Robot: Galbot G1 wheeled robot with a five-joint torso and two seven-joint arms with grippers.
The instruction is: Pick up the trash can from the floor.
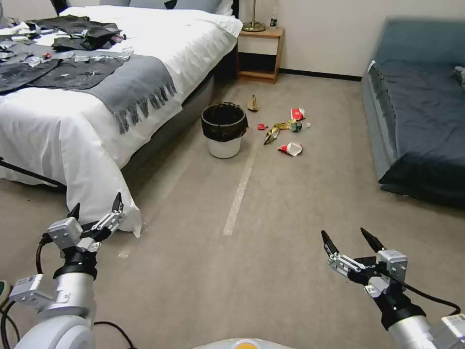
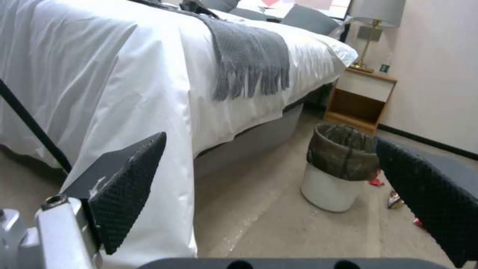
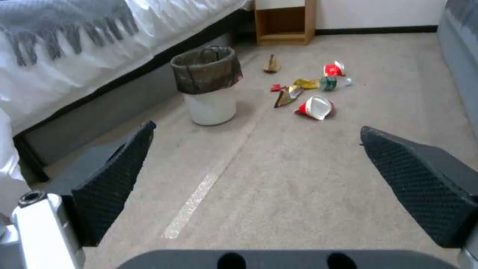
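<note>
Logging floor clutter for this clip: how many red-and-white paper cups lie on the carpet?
2. One cup lies on its side on the floor, nearest the trash can; the other cup lies farther back among the wrappers. More may be hidden inside the can.

Bedroom, hotel-like. White-sheeted bed (image 1: 145, 58) with grey fringed throw (image 1: 131, 82); wooden nightstand (image 1: 259, 55) bearing brass lamp (image 1: 254, 22); dark blue sofa (image 1: 421, 106); beige carpet (image 1: 271, 218) throughout; litter (image 1: 286, 131) scattered.

You're looking at bedroom: white-sheeted bed (image 1: 160, 43) lying left, grey fringed throw (image 1: 131, 82) hanging over its edge. Wooden nightstand (image 1: 259, 53) standing against pale wall (image 1: 329, 29), brass lamp (image 1: 253, 19) sitting on it. Dark blue sofa (image 1: 421, 111) sitting right.
</note>
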